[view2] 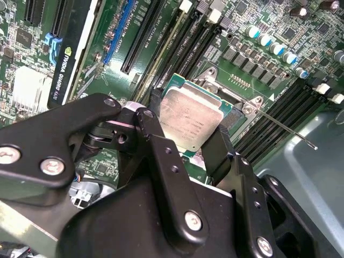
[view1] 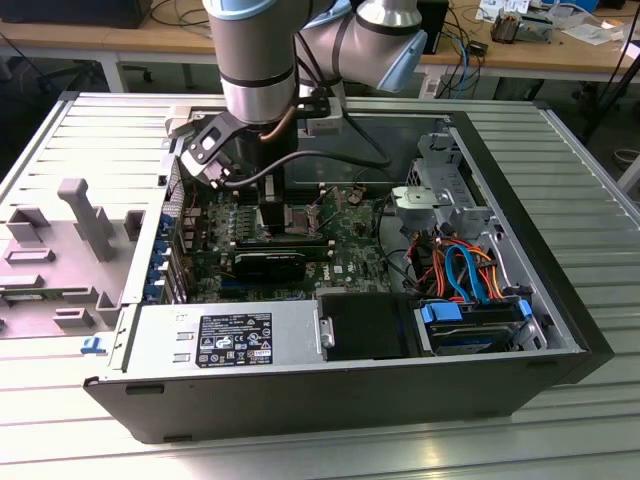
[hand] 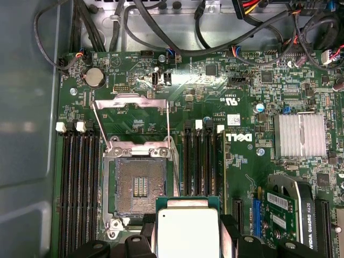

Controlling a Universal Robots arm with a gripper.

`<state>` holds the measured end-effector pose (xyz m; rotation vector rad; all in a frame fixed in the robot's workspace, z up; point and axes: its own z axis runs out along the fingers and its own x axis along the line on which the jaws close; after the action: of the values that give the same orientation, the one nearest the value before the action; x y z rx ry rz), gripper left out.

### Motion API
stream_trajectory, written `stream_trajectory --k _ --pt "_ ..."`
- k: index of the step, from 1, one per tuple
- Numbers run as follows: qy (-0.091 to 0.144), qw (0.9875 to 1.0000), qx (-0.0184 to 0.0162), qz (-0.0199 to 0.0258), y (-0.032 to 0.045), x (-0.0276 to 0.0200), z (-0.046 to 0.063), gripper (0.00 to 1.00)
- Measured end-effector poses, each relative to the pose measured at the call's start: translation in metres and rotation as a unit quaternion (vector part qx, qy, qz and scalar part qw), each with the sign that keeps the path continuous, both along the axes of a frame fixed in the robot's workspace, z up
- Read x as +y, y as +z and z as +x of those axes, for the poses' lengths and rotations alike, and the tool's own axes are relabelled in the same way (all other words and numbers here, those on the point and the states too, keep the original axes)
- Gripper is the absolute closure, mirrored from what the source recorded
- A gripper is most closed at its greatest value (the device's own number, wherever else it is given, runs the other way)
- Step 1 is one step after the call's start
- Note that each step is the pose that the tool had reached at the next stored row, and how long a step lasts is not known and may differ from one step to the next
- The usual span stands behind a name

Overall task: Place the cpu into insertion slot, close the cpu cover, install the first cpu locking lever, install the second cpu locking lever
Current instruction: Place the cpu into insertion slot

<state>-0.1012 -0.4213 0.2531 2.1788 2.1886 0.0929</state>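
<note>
your black two-finger gripper [view2: 188,131] is clamped on the small, flat, square cpu with the dull silver top [view2: 185,115], one finger on each of two opposite edges. you're holding it above the green motherboard [hand: 247,177], overlapping one corner of the square insertion slot with the dark, gold-tinted centre [hand: 141,185]. the slot lies uncovered between two banks of long black memory slots [hand: 78,183]. the thin silver cpu cover frame [hand: 131,99] stands raised at the slot's edge opposite the cpu.
</note>
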Motion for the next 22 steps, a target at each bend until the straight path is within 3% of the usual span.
stream_trajectory --k 22 --pt "0.0 1.0 0.0 0.0 -0.0006 0.0 -0.0046 0.45"
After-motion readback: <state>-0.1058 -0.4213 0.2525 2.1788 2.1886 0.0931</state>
